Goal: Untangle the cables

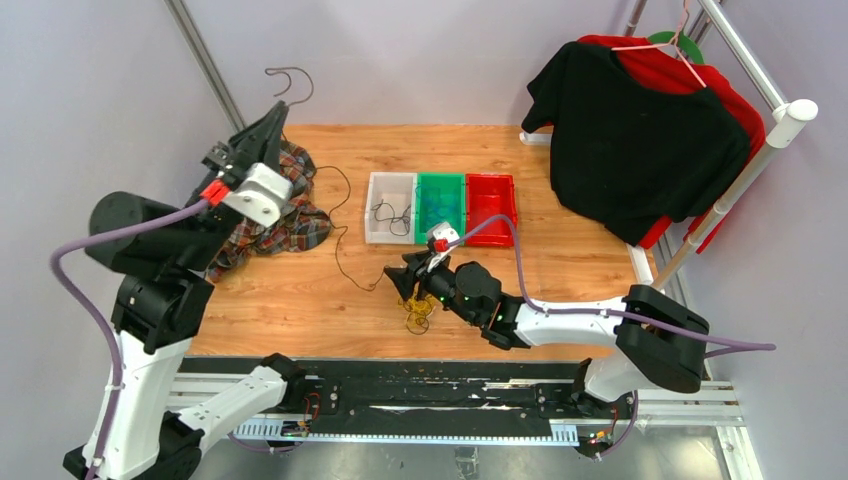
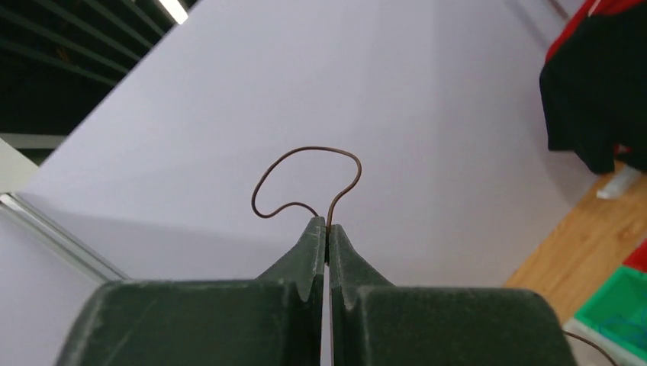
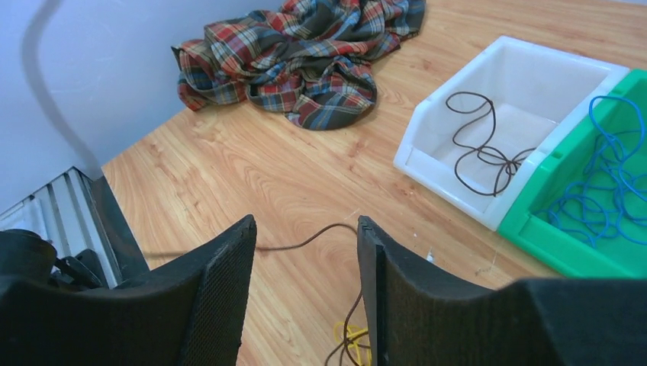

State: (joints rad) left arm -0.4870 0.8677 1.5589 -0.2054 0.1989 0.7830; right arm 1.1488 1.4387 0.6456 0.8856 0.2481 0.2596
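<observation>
Since these cables are thin, light and limp, we are expecting them to slip and spring back rather than resist. A pinch on a free run just outside a knot is looking safer than a grab into the snarl.

Nearest the arm bases, the yellow tangle is lying on the table, just beside the right claw. That claw is standing partly open, clamping nothing. Its wrist view is showing what the overhead one is hiding: the brown cable is crossing the gap between its jaws and dropping toward the yellow strands.

Farther out, the white bin is holding another brown cable and the green bin is holding blue cables. Both are reading far clearer from the right wrist.

Beyond them, the long brown cable appears to be trailing past the plaid cloth and climbing to the left claw. That claw is raised high and is pinching the cable fully shut. Both the left wrist view and the overhead one are showing the small loop curling above the tips.
</observation>
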